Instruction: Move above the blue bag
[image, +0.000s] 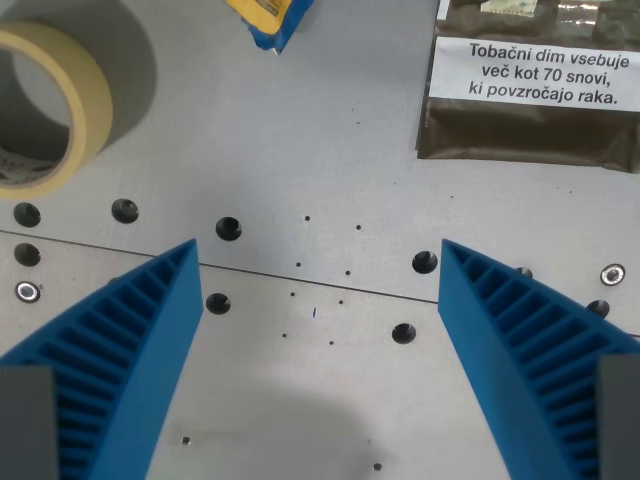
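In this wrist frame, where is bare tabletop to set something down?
Bare table lies between the tape roll, the blue bag and the tobacco pouch, running down between the open gripper fingers. The top edge and both upper corners are crowded.

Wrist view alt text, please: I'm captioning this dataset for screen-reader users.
Looking down between the open blue ribbed gripper onto a bare grey metal table with bolt holes, nothing between the jaws. At the top edge is a corner of the blue bag; a roll of tape lies at the wrist view's upper left, a brown tobacco pouch at its upper right.
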